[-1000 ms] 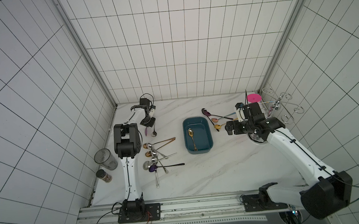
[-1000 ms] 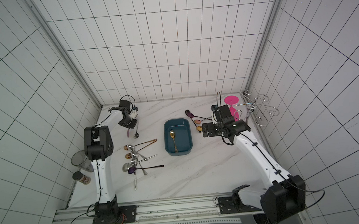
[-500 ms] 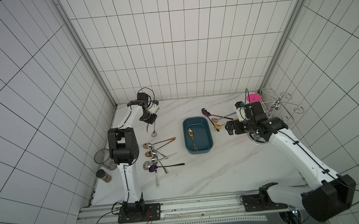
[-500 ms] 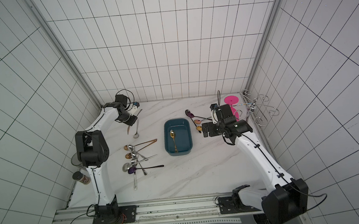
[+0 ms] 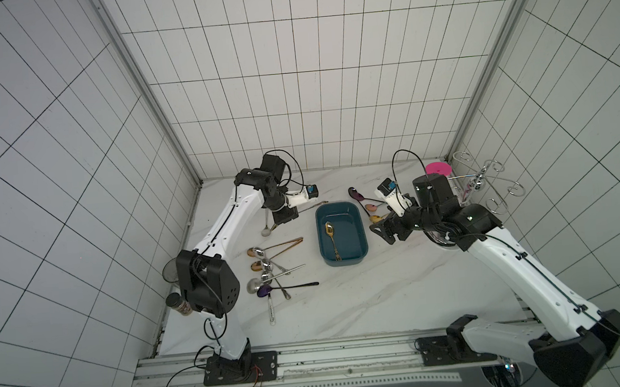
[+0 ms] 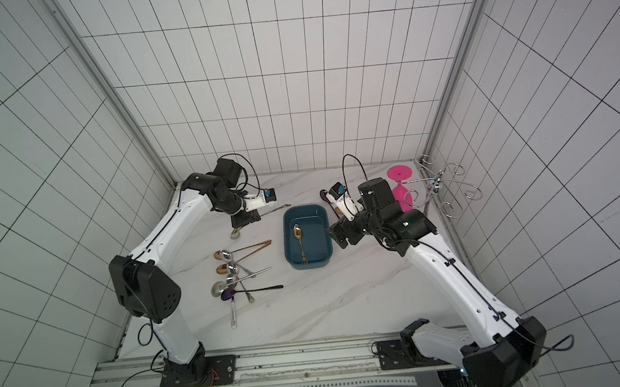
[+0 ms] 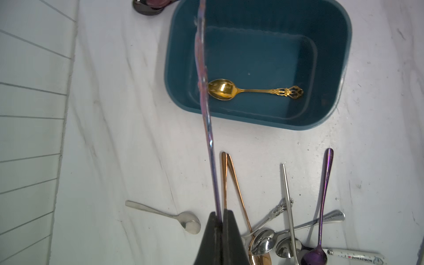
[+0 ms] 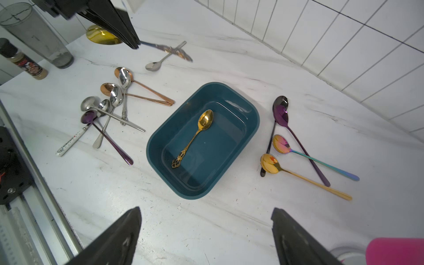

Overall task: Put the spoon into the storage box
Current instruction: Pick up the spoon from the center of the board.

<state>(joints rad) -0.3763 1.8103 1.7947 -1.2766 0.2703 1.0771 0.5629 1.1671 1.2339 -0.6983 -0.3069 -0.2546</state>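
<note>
The spoon (image 7: 214, 181) is up off the table, pinched by its handle in the left gripper (image 7: 220, 213), whose fingers are squeezed tight together around it. From the right wrist camera the gold bowl sticks out behind those fingers and the iridescent handle runs out in front. It isn't in the storage box (image 5: 350, 237). In a top view the handle points at the box's far corner on the left arm's side, tip close to the rim. Whether it actually overhangs the rim, I can't tell.

The dark teal box sits in the middle of the white marble table (image 5: 349, 306), and there's one gold spoon (image 6: 299, 237) lying flat on its floor, ornate handle toward the near end.

Over on the other side, the right gripper (image 8: 205, 208) hangs above the table just beside the box's long right side, jaws spread wide, nothing between them.

A lone silver spoon (image 8: 153, 66) lies on the table near the left gripper. Nearer the front on that same side, a heap of spoons (image 8: 115, 97) lies crisscrossed: copper, silver, purple, and one with a white handle. To the right of the box, four long-handled spoons (image 8: 281, 143) fan out: black, purple, rainbow and gold.

At the left edge stand a smoky tumbler (image 8: 34, 34) and a small seasoning bottle (image 8: 25, 63). Far right corner: a pink goblet (image 6: 398, 173) next to a wire rack (image 5: 479, 182).
</note>
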